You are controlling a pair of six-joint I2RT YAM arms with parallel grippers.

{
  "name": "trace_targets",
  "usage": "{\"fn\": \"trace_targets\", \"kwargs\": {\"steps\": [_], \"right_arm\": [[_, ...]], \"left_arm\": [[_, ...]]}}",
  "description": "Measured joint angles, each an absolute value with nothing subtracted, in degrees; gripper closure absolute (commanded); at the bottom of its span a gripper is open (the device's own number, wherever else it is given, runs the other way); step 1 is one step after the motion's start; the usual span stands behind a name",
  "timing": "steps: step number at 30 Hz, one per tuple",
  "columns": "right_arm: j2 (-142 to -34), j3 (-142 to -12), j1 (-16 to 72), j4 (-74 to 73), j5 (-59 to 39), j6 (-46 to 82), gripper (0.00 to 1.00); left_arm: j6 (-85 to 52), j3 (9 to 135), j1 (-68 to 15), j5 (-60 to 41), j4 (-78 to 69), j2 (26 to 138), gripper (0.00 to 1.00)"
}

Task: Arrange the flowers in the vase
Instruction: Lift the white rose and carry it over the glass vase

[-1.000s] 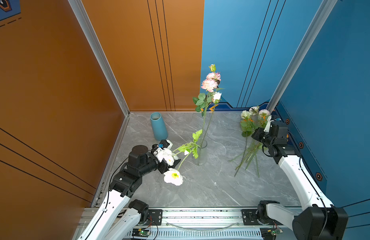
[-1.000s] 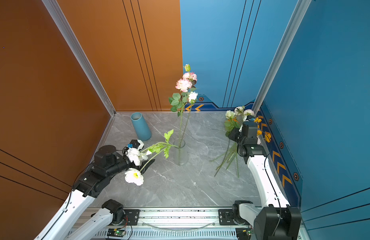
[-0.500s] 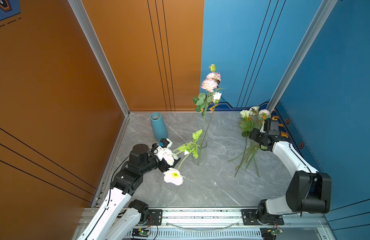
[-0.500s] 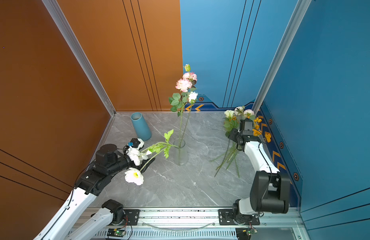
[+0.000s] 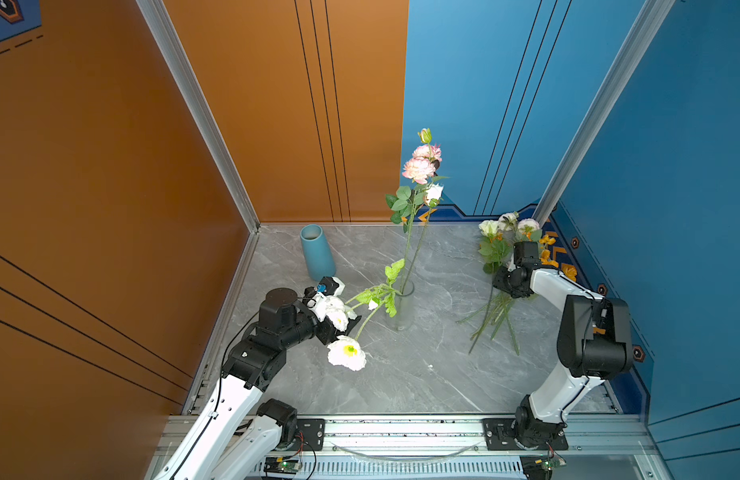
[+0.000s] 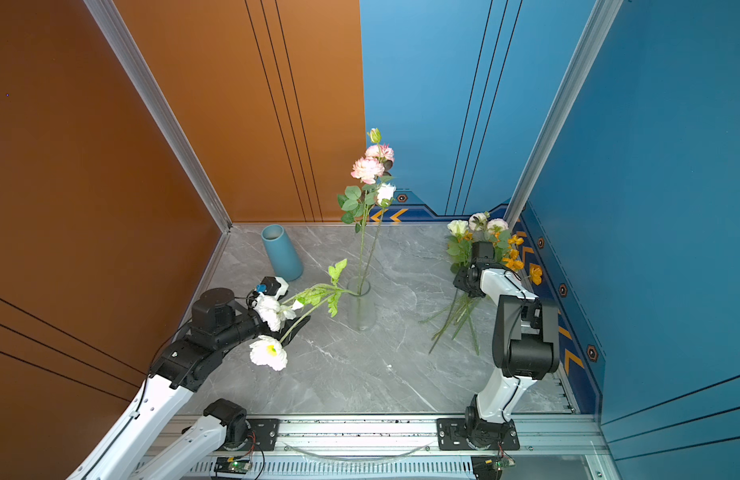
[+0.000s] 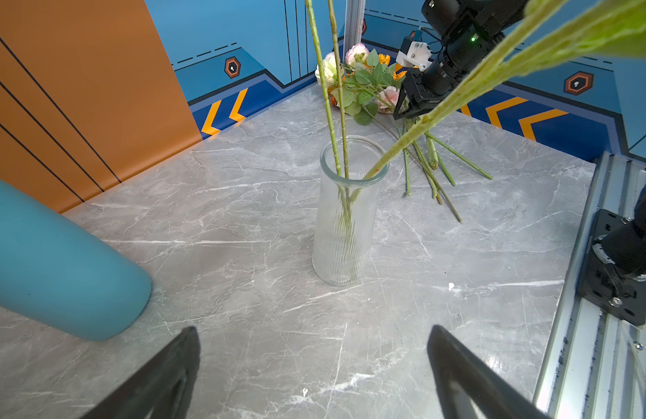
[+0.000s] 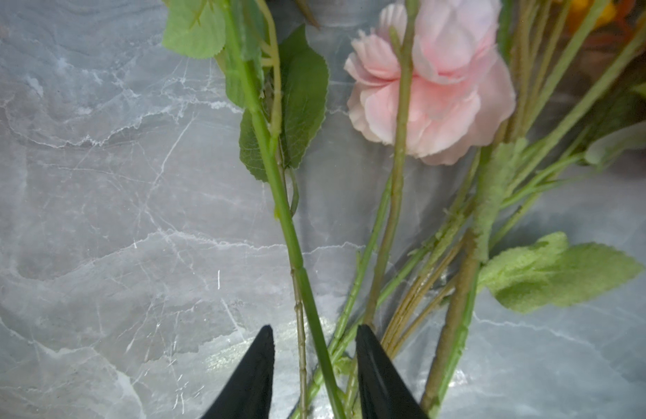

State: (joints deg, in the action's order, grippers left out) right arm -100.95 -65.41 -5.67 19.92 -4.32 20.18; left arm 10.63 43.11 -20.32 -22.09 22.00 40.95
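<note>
**STATUS: THREE STEMS IN, PILE REMAINING**

The glass vase (image 5: 401, 309) stands at the bench (image 5: 422, 382) centre and holds two upright stems (image 5: 401, 201) plus a white-bloomed stem (image 7: 404, 139) leaning steeply near-left, cut end inside. Left jaws: fully open, empty, beside its blooms. Remaining flowers (image 5: 490, 251) lie far right, blooms far, cut ends near. Right jaws: partly open, straddling their stems, not clamped.

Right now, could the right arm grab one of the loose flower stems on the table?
Probably yes. The right gripper hangs over the loose flower stems, jaws apart with one green stem between them; nothing blocks it, though neighbouring stems crowd close.
</note>
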Motion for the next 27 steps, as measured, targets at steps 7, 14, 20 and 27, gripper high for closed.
{"fn": "trace_targets", "kwargs": {"steps": [7, 14, 20, 27], "right_arm": [[-104.09, -66.39, -5.41, 19.92, -4.34, 19.84, 0.74], [-105.03, -66.7, -4.78, 19.99, -4.56, 19.25, 1.0], [-98.63, -66.39, -4.49, 21.5, -4.58, 19.03, 1.0], [-82.67, -65.76, -4.49, 21.52, -9.3, 19.97, 1.0]], "left_arm": [[10.63, 43.11, -20.32, -22.09, 22.02, 40.95, 0.02], [10.63, 43.11, -20.32, -22.06, 22.02, 40.93, 0.02], [10.63, 43.09, -20.38, -22.06, 22.02, 40.69, 0.02], [10.63, 43.05, -20.6, -22.04, 22.02, 39.62, 0.02]]}}
